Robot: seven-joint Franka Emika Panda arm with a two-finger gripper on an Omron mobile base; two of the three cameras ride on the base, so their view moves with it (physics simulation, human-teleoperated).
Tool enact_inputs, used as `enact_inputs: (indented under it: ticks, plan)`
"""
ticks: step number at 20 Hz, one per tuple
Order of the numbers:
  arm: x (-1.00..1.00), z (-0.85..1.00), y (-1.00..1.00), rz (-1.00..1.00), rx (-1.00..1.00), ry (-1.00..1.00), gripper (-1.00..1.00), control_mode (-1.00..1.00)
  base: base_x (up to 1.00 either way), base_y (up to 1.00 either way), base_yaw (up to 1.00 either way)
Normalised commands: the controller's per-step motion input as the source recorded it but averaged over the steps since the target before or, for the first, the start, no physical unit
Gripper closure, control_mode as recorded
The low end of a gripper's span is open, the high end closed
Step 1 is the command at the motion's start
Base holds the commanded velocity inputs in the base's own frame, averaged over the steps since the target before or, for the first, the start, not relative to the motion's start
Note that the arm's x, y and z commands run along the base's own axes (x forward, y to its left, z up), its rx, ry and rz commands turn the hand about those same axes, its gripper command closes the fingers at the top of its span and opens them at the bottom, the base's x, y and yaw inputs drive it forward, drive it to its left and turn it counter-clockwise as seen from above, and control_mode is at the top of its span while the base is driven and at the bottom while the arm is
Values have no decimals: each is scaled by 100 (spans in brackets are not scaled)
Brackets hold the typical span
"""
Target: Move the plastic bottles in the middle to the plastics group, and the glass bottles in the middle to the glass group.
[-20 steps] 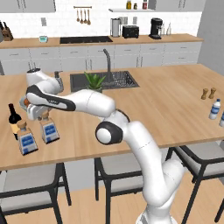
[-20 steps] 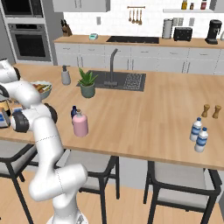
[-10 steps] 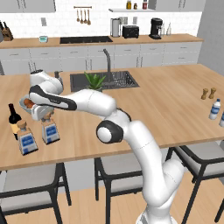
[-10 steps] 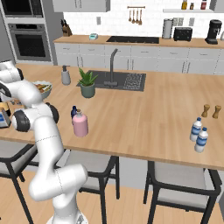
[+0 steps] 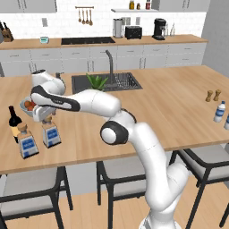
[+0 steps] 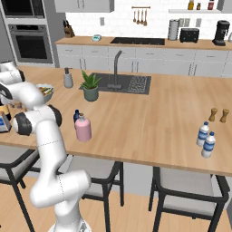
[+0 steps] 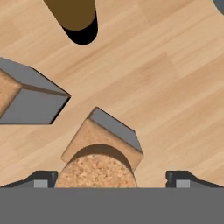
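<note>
My gripper [image 5: 48, 120] hangs open just over a square clear bottle [image 5: 50, 133] with a blue label. In the hand view its tan stopper [image 7: 96, 169] sits between the two fingertips [image 7: 41, 178], with a gap on the right side only. A second square bottle [image 5: 27, 143] and the dark wine bottle [image 5: 13, 117] stand close by on the left. The pale-pink bottle [image 6: 83, 128] stands mid-counter, with the small navy bottle [image 6: 76, 116] right behind it. Two whitish blue-capped bottles [image 6: 206, 139] are at the far right.
A bowl of fruit [image 5: 29, 106] sits just behind the gripper. A potted plant [image 6: 90, 86], a soap dispenser [image 6: 68, 78] and the sink [image 6: 122, 84] lie further back. Brown shakers [image 6: 218, 115] stand behind the whitish bottles. Stools line the counter's near edge.
The square bottle still stands by itself beside the other square bottle. The arm has barely moved.
</note>
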Motion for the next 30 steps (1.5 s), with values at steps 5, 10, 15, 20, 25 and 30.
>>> enact_inputs:
  ticks: [5,10,15,20,25,30]
  plan:
    - [-26,36,15,3,0,0,-100,-100,0,0,0]
    - [-49,22,-37,-3,0,0,-100,-100,0,0,0]
    - [-61,4,-75,-8,1,0,-100,-100,0,0,0]
    - [-81,-7,-100,-6,8,-1,-100,-100,0,0,0]
    - [-79,0,-100,-6,9,-3,-100,-100,0,0,0]
    - [-62,0,-100,-5,7,0,-100,-100,0,0,0]
